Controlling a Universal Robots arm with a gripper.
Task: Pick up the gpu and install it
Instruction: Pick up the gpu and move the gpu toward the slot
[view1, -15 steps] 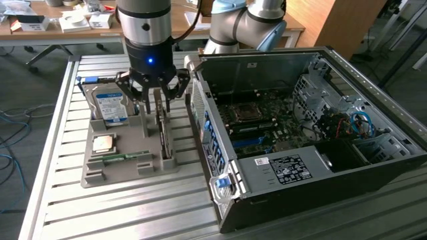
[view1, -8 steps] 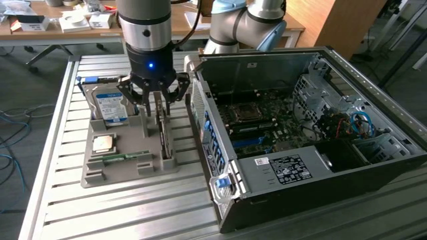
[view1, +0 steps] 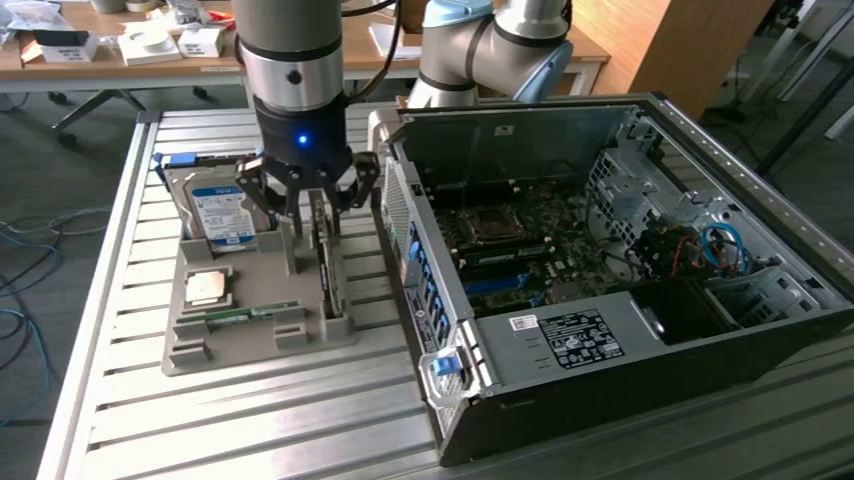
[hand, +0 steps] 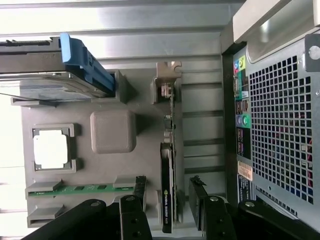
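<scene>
Layout: tray (view1: 254, 345) and computer case (view1: 601, 330) on table (view1: 160, 430)
Tray at the exterior view's left of case; gpu (view1: 330, 275) stands on edge in its case-side slot, with hard drive (view1: 220, 212), CPU (view1: 210, 287) and RAM stick (view1: 247, 315) on the far side.

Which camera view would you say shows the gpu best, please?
The wrist view: the gpu is seen along its whole edge, standing upright in the grey holder, silver bracket at one end, between the open end effector fingers. In the exterior view it is a thin dark strip, partly hidden behind the end effector.
</scene>
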